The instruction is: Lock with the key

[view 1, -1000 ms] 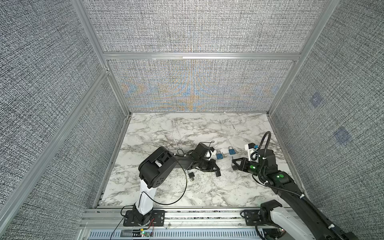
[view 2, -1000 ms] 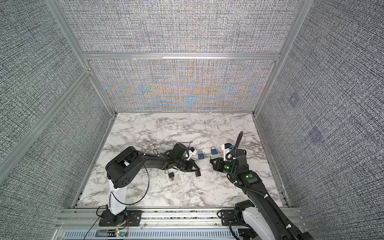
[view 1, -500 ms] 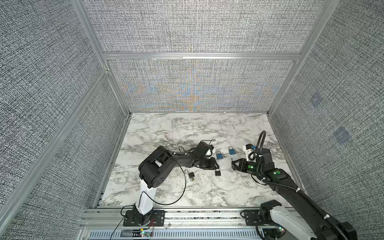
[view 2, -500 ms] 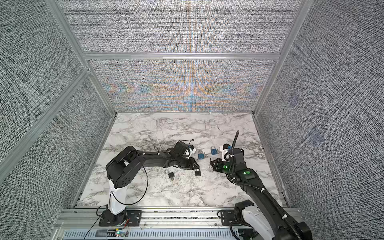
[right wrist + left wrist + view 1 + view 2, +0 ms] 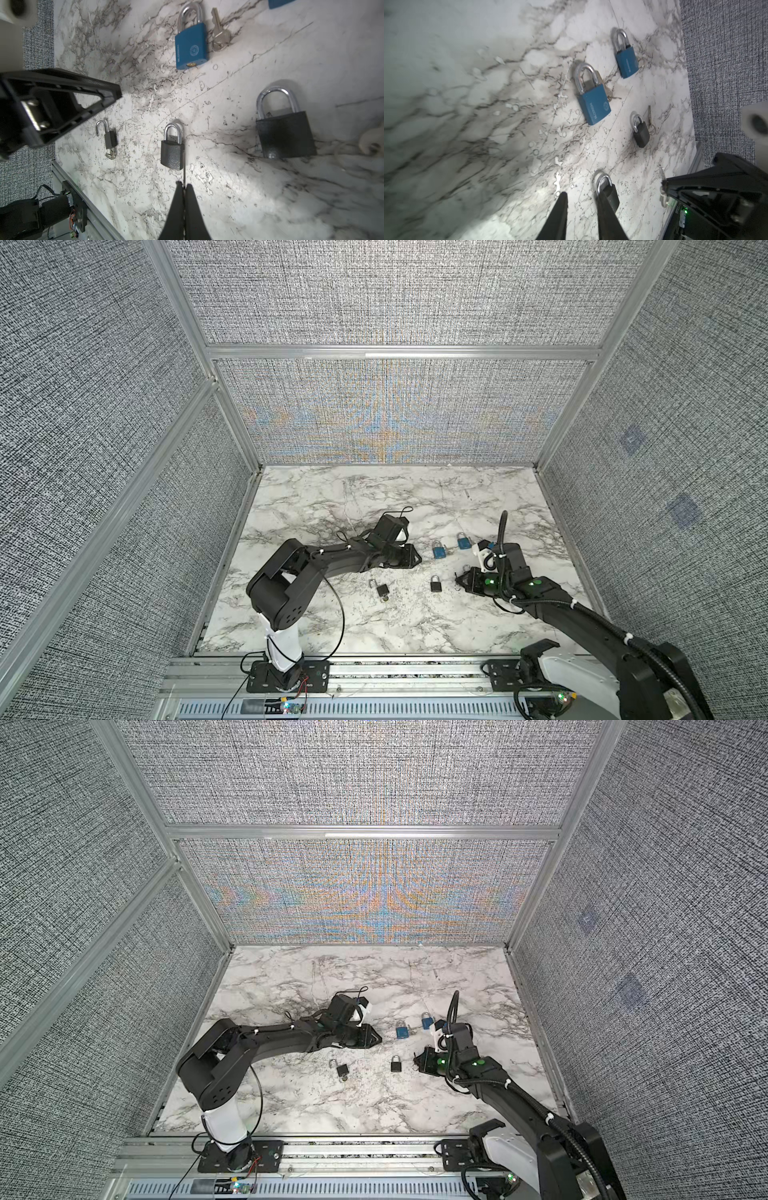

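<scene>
Reaching toward the middle of the marble bench (image 5: 374,497), the left pincer (image 5: 582,194) has its two fingers parted by a moderate gap with nothing between them. One finger (image 5: 605,214) crosses in front of a closed black padlock (image 5: 612,197) in the left wrist view (whether it touches the lock I cannot tell). The right pincer (image 5: 184,185) is closed tight. A thin dark sliver sticks out from between its tips: the key (image 5: 184,166), seen edge-on as far as I can judge. In the right wrist view it lines up with the edge of that same black padlock.

Nearer the front edge of the bench, on the left arm's side, lies the open padlock (image 5: 381,588). It is small, black and flat on the marble, its shackle swung out of the body, with a second key (image 5: 110,154) at its base. It sits apart from both pincers.

Two more locks with closed shackles lie farther back between the arms. The nearer blue padlock (image 5: 438,550) has a loose key (image 5: 218,34) just beside it, and the farther blue padlock (image 5: 463,541) is near the right arm. A second black padlock (image 5: 284,135), also closed, lies just beside the right pincer.
</scene>
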{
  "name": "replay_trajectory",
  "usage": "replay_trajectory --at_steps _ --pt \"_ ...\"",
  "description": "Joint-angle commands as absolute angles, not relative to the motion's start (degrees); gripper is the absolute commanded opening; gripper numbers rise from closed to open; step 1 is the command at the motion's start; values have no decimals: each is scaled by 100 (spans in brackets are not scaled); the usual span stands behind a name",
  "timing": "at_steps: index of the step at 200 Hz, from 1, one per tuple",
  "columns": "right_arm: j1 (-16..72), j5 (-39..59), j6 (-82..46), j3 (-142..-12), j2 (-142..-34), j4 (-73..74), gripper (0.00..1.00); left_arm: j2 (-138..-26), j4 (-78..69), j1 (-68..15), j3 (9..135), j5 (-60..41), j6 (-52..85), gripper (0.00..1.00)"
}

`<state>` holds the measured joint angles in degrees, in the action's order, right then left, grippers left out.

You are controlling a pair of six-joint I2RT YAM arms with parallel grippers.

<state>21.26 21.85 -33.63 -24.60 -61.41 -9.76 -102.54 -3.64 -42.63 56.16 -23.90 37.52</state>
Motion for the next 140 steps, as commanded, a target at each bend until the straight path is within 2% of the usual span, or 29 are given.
replay_trajectory --at_steps 1,90,140 --pt "2297 2022 -3585 -2410 -6343 -520 0 -10017 -605 -4138 5467 -2180 3669 28" --pt "2689 1947 -3769 -2508 -7193 0 1 -9774 -773 -3987 5092 -2224 3696 28" --pt "2747 1919 -3804 -2548 -7433 119 7 -9790 -776 -3973 5082 -2268 3685 28"
